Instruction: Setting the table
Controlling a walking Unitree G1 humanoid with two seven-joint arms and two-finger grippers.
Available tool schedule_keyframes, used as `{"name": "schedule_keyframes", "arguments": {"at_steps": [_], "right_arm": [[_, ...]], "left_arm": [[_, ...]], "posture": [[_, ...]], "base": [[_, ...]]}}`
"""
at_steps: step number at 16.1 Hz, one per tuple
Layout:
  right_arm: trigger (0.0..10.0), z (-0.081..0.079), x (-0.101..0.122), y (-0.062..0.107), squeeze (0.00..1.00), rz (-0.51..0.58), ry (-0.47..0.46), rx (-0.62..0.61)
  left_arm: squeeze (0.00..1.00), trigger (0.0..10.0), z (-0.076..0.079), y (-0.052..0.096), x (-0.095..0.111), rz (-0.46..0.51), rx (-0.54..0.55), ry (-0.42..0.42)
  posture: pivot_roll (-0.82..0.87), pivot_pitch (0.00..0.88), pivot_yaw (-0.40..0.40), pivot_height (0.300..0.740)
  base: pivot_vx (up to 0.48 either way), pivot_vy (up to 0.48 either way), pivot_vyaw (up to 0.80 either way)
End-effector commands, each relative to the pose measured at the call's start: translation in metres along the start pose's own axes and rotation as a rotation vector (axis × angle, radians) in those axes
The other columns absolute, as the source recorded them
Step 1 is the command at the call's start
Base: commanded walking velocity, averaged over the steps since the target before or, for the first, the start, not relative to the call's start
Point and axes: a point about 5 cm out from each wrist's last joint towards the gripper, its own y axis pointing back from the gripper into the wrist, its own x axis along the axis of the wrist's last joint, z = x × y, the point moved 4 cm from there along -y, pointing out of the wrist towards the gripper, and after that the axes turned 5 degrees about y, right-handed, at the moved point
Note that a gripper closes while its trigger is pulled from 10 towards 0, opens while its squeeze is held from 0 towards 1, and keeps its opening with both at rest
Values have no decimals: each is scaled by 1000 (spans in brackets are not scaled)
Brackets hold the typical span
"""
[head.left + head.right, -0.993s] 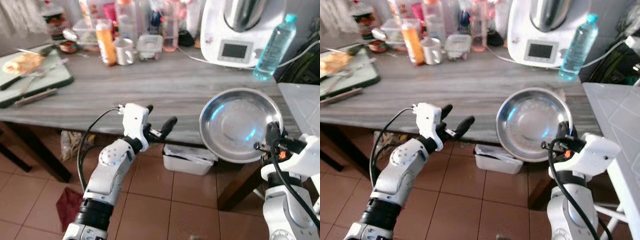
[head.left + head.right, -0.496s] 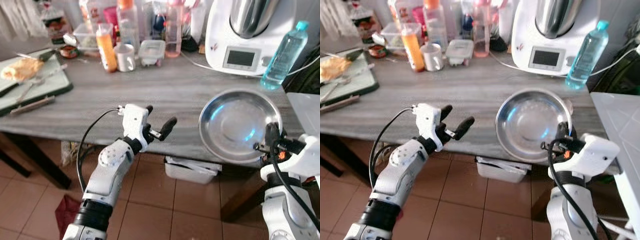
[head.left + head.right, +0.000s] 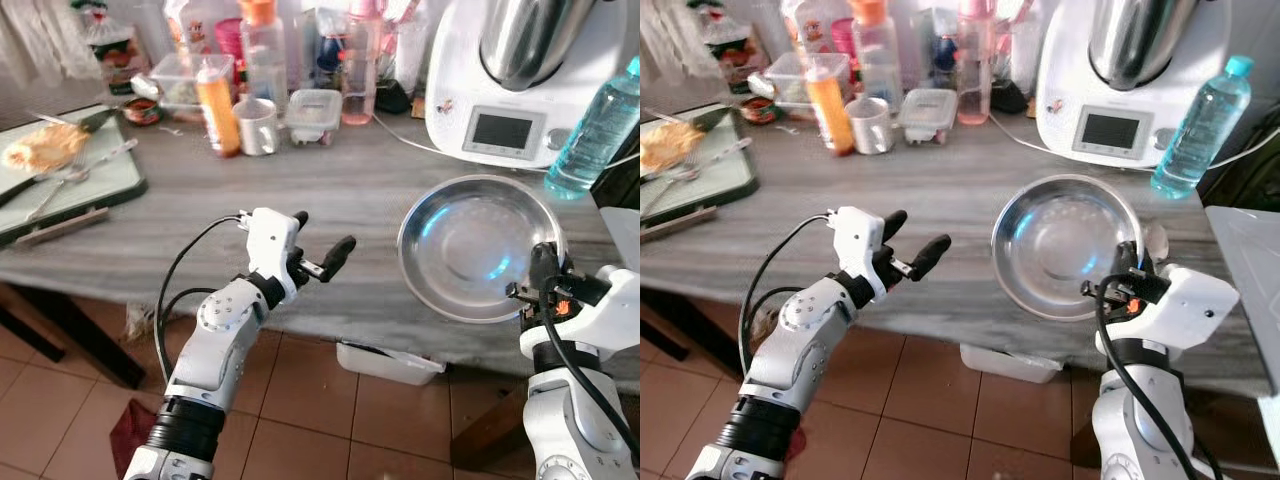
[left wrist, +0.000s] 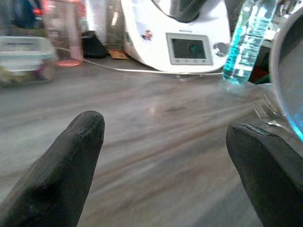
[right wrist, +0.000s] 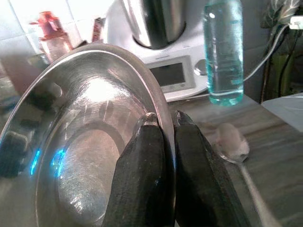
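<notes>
Over the table's (image 3: pixel 330 190) front right edge, right gripper (image 5: pixel 163 124) pinches steel plate (image 3: pixel 480 248) by its rim — stiff, light, slick; left gripper (image 3: pixel 322 248) spread, empty, mid-front edge.

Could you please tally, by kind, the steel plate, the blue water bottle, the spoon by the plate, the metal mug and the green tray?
Steel plate, held by the right gripper: 1
Blue water bottle: 1
Spoon: 1
Metal mug: 1
Green tray: 1
Total: 5
</notes>
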Motion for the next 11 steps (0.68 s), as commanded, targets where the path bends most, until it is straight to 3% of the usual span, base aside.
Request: {"name": "schedule_keyframes", "arguments": {"at_steps": [1, 7, 11], "right_arm": [[10000, 3, 4, 0, 0, 17, 0, -16], [10000, 3, 3, 2, 0, 13, -2, -18], [10000, 5, 5, -1, 0, 22, 0, -23]], "left_arm": [[0, 10000, 5, -1, -1, -14, -19, -8], [0, 10000, 7, 2, -4, -30, -42, 4], [0, 10000, -10, 18, -9, -90, -77, -39]], "posture": [[-16, 115, 16, 714], [-14, 120, 17, 714], [-11, 121, 11, 714]], "base": [[0, 0, 0], [0, 0, 0], [0, 0, 0]]}}
